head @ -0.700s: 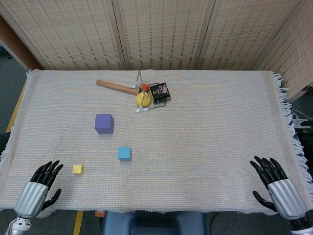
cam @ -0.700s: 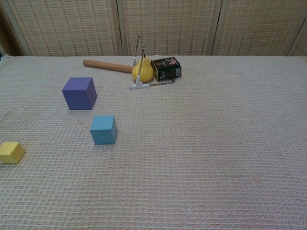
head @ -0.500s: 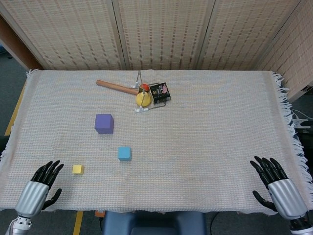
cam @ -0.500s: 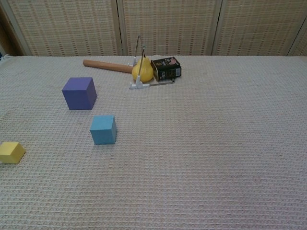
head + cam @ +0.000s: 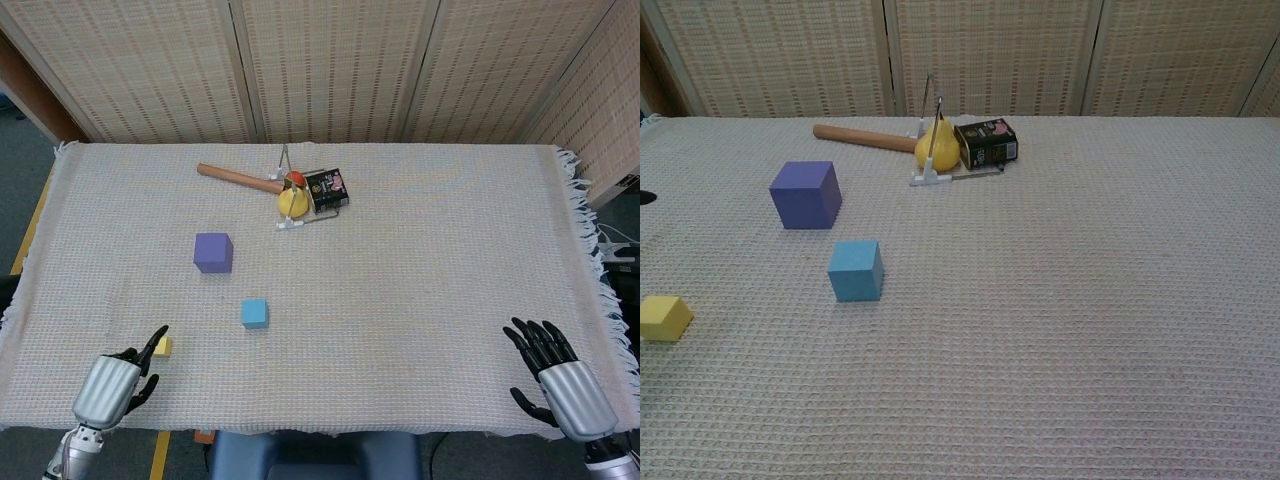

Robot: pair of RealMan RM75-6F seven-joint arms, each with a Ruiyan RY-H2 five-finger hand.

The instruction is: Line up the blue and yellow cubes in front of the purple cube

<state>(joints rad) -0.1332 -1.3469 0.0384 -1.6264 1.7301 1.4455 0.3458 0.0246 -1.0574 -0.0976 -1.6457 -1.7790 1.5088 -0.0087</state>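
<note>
Woven cloth covers the worktop (image 5: pixel 420 280); yellow cube (image 5: pixel 161 347) sits right at the left hand (image 5: pixel 118 378) fingertips, not gripped. Right hand (image 5: pixel 555 375) spread, well away.

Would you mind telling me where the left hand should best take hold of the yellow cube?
Probably from above, pinching two opposite side faces of the yellow cube. It sits flat and alone on the cloth, small and low, with the left hand right beside it.
</note>
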